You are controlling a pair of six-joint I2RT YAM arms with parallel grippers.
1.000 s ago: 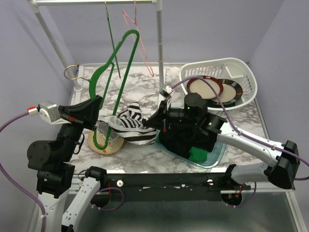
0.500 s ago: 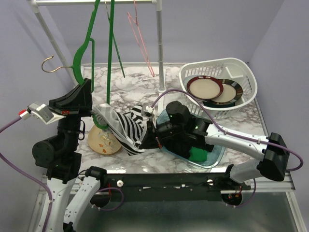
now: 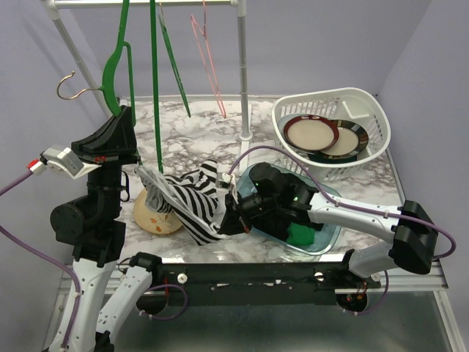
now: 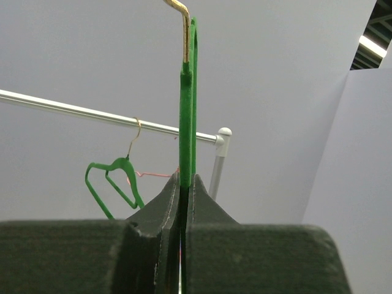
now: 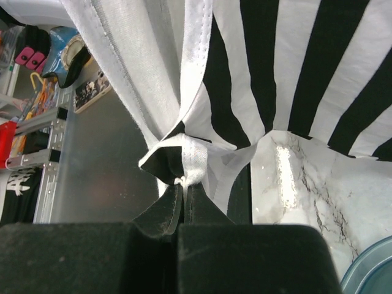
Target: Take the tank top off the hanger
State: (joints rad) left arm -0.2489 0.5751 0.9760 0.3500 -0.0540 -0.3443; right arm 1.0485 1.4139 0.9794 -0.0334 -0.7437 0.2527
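Left jaws are clamping the green hanger (image 4: 186, 122) edge-on, closed tight on it, and you're holding it up high. Right jaws are pinching a fold of the striped tank top (image 5: 294, 67), closed on the hem. The top is hanging above the desk (image 3: 205, 136), below and right of the hanger. Can't tell if a strap is caught on the hanger. I'd be pulling down and away from the hanger, slowly, keeping the left side rigid.
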